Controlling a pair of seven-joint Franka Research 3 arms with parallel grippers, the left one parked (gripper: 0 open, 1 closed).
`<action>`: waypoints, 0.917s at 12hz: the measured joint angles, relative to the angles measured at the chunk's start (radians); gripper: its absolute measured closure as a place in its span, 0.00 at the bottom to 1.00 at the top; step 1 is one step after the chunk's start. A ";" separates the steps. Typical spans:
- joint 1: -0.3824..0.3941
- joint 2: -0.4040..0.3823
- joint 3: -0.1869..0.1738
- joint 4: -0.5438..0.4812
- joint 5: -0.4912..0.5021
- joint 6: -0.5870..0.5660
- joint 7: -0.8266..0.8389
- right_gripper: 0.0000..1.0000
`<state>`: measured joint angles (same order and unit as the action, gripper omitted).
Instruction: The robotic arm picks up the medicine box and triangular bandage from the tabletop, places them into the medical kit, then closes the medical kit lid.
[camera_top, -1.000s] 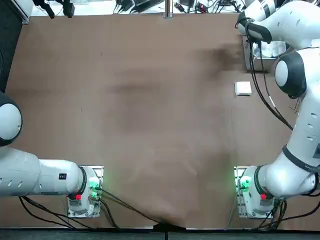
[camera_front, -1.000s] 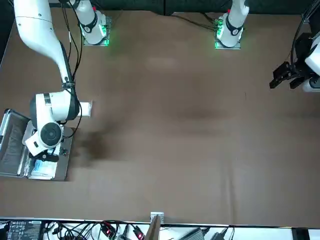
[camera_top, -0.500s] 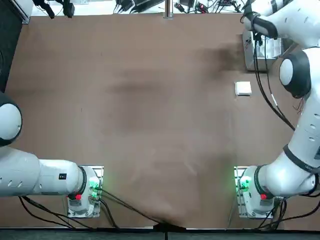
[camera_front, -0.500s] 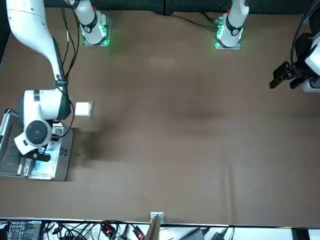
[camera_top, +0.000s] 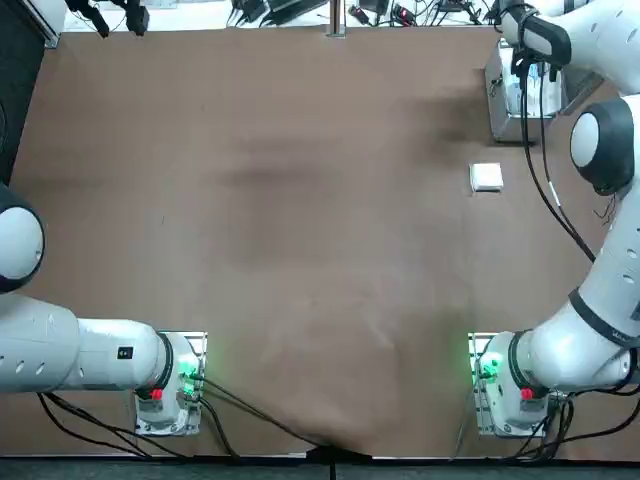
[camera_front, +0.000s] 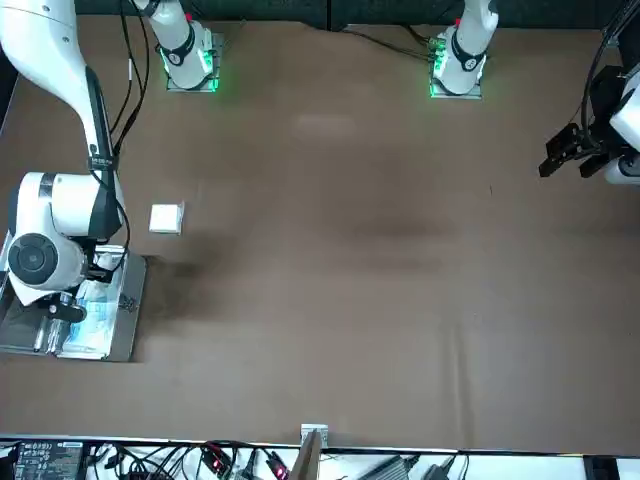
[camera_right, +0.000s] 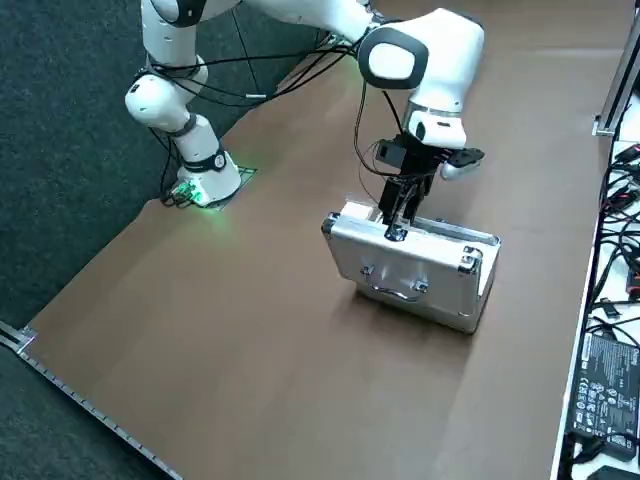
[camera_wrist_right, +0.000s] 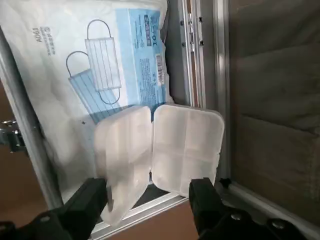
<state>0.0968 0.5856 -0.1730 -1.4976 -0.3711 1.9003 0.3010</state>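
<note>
right gripper (camera_wrist_right: 148, 192) has its fingers spread with nothing clamped, over the open medical kit (camera_right: 441, 285) and the clear two-part box (camera_wrist_right: 186, 142) inside, so imo next is the small white square (camera_top: 487, 177), baseward and slightly left of the kit, no obvious long axis, right arm nearer.
</note>
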 joint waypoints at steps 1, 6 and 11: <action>0.000 -0.005 0.001 0.000 0.005 0.002 0.000 0.00; 0.000 -0.051 0.001 0.006 0.057 0.003 -0.006 0.00; 0.016 -0.081 0.006 0.006 0.061 -0.035 -0.069 0.00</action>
<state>0.1132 0.5050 -0.1666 -1.4918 -0.3101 1.8653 0.2321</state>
